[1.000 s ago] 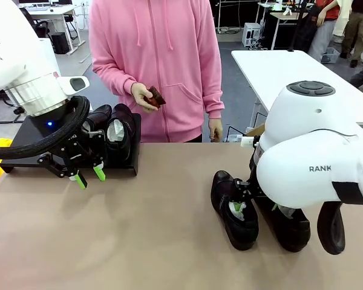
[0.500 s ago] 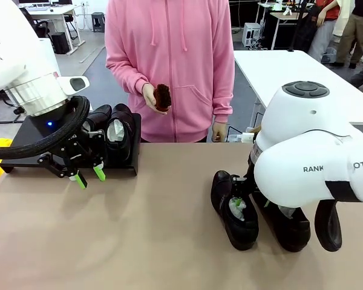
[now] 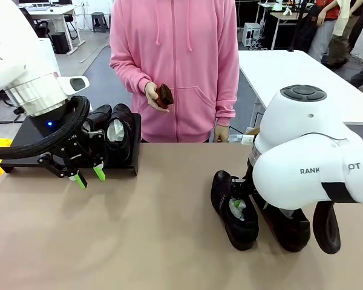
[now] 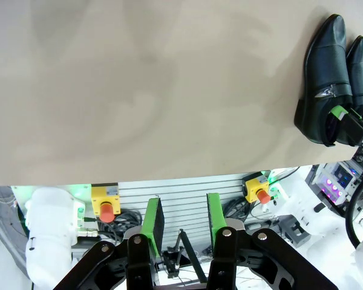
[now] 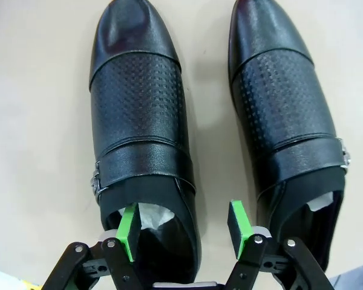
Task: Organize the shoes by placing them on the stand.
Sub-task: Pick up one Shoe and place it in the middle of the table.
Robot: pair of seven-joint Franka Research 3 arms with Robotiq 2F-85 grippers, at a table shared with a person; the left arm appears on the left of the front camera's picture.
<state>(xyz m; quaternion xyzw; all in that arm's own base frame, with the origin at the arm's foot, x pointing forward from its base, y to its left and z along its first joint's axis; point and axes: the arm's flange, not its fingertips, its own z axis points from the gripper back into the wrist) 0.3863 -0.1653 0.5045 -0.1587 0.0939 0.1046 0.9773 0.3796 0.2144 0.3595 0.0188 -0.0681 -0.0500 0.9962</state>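
— The jaws?
— The right gripper's [image 5: 183, 222] stand apart astride one shoe's [image 5: 139, 121] side wall, one pad [image 5: 128, 232] in its paper [image 5: 152, 214], the other between the pair [image 3: 233, 214]; whether they pinch, I cannot tell; the left gripper's [image 4: 183, 206] are part open, empty.
— The shoes?
— That pair lies near right on the table [image 3: 139, 241]; two more [image 3: 118, 130] sit on the stand [image 3: 124, 164], far left, just beyond the left gripper; farther off, a person's hand [image 3: 151, 93] holds a brush [image 3: 164, 95].

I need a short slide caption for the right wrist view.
Right gripper, jaws open, straddling the side of one shoe; second shoe alongside.
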